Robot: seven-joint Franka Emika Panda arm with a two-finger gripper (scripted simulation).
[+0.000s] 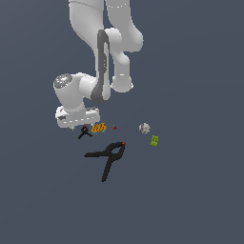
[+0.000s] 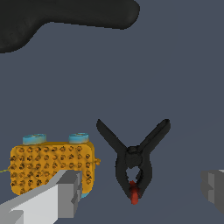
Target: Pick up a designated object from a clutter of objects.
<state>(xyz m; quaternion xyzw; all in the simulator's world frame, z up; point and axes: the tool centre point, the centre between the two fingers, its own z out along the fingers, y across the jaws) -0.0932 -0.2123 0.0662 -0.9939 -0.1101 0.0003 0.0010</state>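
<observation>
The designated object, a tiny black spring clamp (image 2: pixel 132 168) with splayed handles and a red tip, lies on the dark floor (image 2: pixel 183 87). In the exterior view it (image 1: pixel 85 132) sits just under the white hand (image 1: pixel 77 116). My gripper (image 2: pixel 141 190) is open, with one grey finger (image 2: pixel 65 194) on one side of the clamp and the other finger (image 2: pixel 214 188) on the opposite side, both apart from it. Nothing is held. The orange patterned block (image 2: pixel 50 168) of the clutter lies right beside the nearer finger.
A much larger black clamp (image 1: pixel 108 156) with a red tip lies in front of the tiny one; part of it (image 2: pixel 65 17) shows in the wrist view. The orange block (image 1: pixel 98 127), a red speck (image 1: pixel 115 127), a grey-white ball (image 1: pixel 144 127) and a green block (image 1: pixel 154 140) run toward the exterior view's right.
</observation>
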